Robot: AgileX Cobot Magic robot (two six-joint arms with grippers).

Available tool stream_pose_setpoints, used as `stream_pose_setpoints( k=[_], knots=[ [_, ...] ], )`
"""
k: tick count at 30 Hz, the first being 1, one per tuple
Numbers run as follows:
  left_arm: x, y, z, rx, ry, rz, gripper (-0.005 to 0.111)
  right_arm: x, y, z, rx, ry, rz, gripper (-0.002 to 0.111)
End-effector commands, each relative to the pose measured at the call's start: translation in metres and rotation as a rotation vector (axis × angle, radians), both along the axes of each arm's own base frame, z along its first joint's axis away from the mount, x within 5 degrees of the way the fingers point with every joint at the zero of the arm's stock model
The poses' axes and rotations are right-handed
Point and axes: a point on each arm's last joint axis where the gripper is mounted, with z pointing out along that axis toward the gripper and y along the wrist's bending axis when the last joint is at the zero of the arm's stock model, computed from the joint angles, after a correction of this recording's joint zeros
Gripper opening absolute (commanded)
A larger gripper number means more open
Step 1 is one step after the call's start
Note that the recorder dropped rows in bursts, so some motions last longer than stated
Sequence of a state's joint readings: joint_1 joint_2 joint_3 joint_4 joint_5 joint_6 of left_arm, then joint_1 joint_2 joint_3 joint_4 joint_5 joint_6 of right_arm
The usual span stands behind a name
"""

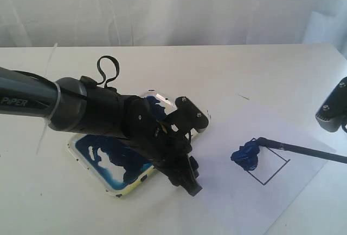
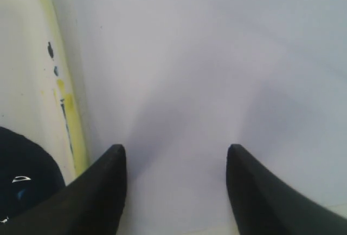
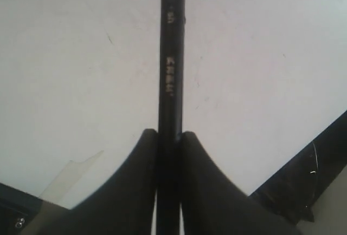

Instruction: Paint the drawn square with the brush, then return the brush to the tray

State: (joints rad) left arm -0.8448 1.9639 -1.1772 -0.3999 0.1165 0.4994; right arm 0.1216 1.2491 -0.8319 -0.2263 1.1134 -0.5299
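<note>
The left gripper (image 2: 176,154) is seen with its jaws spread wide and nothing held between them. Bare white surface fills the gap and the stretch ahead of the jaws, so open room is offered there. Just beside one finger the yellowish rim of the tray (image 2: 62,99) is met, with dark blue paint pooled behind that edge. The right gripper (image 3: 169,135) is closed on the brush (image 3: 171,56), whose black handle is clamped between the jaws and runs straight out ahead of them over pale surface. In the exterior view the brush (image 1: 303,150) is carried from the right gripper (image 1: 332,111) to the drawn square (image 1: 269,165). Its tip is laid at the square's corner farthest from those jaws and appears to touch the paper (image 1: 303,186). That corner is covered by the brush's blue head (image 1: 246,156), while the rest of the outline is blank. The tray (image 1: 116,190) lies partly under the left gripper (image 1: 187,176), well apart from the square. Everything is borne by a white table (image 1: 244,67), and a pale curtain (image 1: 173,7) is hung behind it.
</note>
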Motion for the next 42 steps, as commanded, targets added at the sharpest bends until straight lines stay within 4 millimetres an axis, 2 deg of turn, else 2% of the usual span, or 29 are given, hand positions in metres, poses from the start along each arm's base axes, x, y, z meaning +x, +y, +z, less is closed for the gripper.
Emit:
stream_pose_setpoints(
  k=[1,12,34,42],
  knots=[
    [-0.006,0.002,-0.011,0.036,0.058,-0.007,0.059,0.001,-0.001,-0.001,-0.001,-0.017,-0.007,0.000],
    [-0.006,0.002,-0.011,0.036,0.057,-0.008,0.059,0.003,0.001,-0.001,0.005,-0.023,0.058,0.000],
    [-0.006,0.002,-0.011,0.036,0.056,-0.010,0.059,-0.010,-0.003,-0.002,-0.032,0.121,0.042,0.000],
    [-0.006,0.002,-0.011,0.036,0.056,-0.010,0.059,-0.018,-0.007,0.011,-0.059,0.047,0.007,0.000]
  ],
)
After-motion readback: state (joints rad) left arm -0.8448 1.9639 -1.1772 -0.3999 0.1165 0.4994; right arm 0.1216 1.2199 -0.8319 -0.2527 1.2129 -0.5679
